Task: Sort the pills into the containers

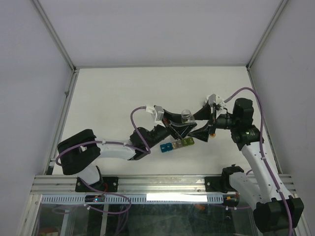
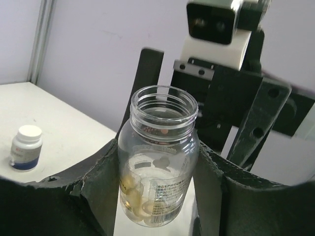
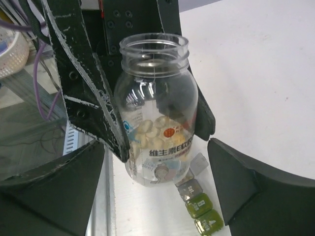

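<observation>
A clear uncapped bottle [image 2: 157,147] hangs above the table with yellowish pills [image 3: 152,130] lying in its lower part. My left gripper [image 2: 157,196] is shut on it, one finger pressed against each side. From above, the bottle [image 1: 186,115] sits between both arms, with the left gripper [image 1: 180,126] under it. My right gripper [image 3: 156,147] stands open, its fingers wide on either side of the bottle [image 3: 157,103] and apart from it. The containers [image 3: 199,206], a strip of small coloured cubes, lie on the table just below the bottle, also in the top view [image 1: 177,144].
A small white bottle with a blue label [image 2: 25,147] stands on the table to the left. A white basket [image 3: 12,46] sits beyond the table edge. One grey compartment lid [image 3: 199,163] stands up. The metal frame rail [image 1: 162,184] runs along the near edge.
</observation>
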